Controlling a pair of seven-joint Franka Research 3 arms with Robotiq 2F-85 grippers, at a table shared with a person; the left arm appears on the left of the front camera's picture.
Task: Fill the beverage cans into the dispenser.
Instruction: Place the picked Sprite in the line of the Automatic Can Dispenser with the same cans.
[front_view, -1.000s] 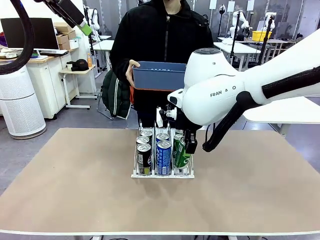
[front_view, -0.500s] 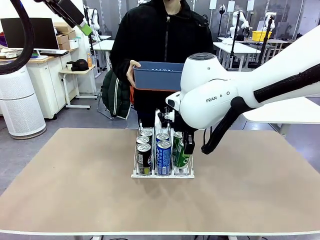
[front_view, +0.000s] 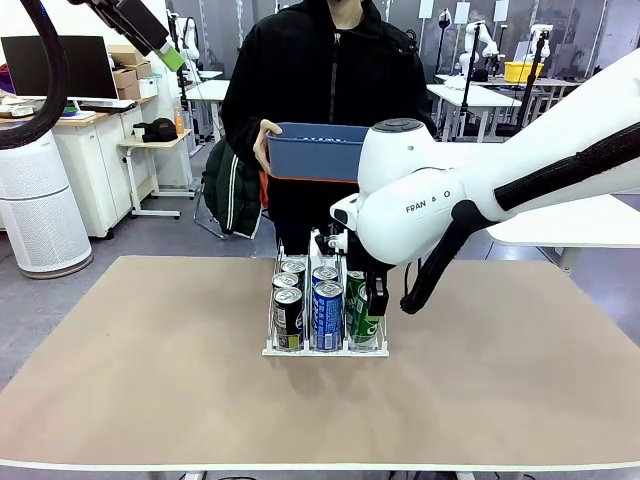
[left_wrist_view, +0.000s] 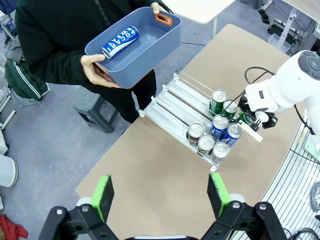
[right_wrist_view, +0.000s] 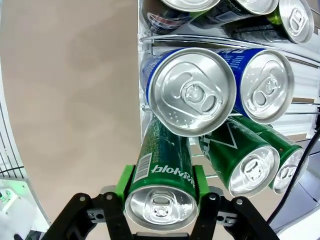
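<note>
Right gripper (right_wrist_view: 162, 181): its green pads (right_wrist_view: 125, 182) flank one tilted green-and-white slim metal can (right_wrist_view: 160, 145) at the near end of the 3 o'clock lane of the clear wire-divided dispenser rack (left_wrist_view: 172, 100). Whether the pads press the can cannot be judged.

Rack total: eight cans. Three are green, two blue cans (front_view: 328, 315) stand in the middle lane, and three black-and-silver cans (front_view: 288, 318) stand at 9 o'clock.

Left gripper (left_wrist_view: 161, 195): jaws wide, empty, high above the table.

At 12 o'clock beyond the rack, a person holds one blue plastic tub (left_wrist_view: 145, 60) containing one blue-and-white can (left_wrist_view: 120, 41).

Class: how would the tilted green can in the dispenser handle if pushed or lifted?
The green slim metal can looks undented, so probably stiff. Round and glossy, it likely rolls or slips easily. Its sealed tab suggests full, fairly heavy.
</note>
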